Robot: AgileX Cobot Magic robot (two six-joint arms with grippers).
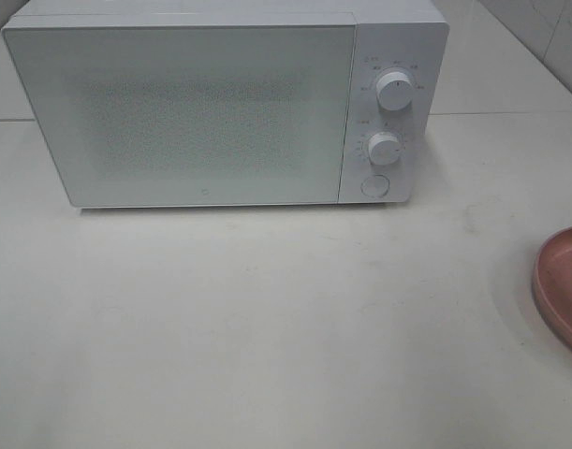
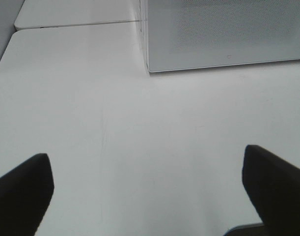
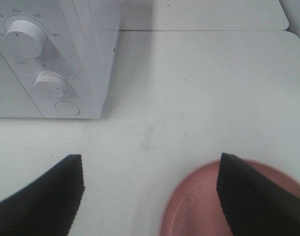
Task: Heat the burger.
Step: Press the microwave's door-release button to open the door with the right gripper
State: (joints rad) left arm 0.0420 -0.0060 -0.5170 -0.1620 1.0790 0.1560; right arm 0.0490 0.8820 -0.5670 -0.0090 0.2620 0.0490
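White desk point(image 1: 267, 327), pale wall tiles at the back corner. Microwave point(image 1: 183, 103) sits at the rear with its door shut, and the frosted front hides whatever is inside. Pink plate point(image 1: 562, 281) lies at the right, cut off by the frame, and the part I can see is bare.

Burger: not visible in any view. It may be inside the microwave or out of frame, cannot tell.

Left hand point(image 2: 146, 160) is spread wide and empty over bare desk, in front of the microwave's left corner. Right hand point(image 3: 150, 164) is also spread and empty, over the far left rim of the plate and facing the control panel.

Risks, as I judge them:
- If the burger is not inside, setting the timer heats nothing.
- The upper knob point(image 1: 395, 91) and lower knob point(image 1: 385, 148) are small and close together, so a wide hand could catch the wrong one or slip off.
- A hard push on the round button point(image 1: 374, 186) could shove the microwave backward.
- The right hand dropping from here could clip the plate rim and flip or slide the plate.

Counts: microwave 1, knobs 2, button 1, plate 1, hands 2, burgers in view 0.
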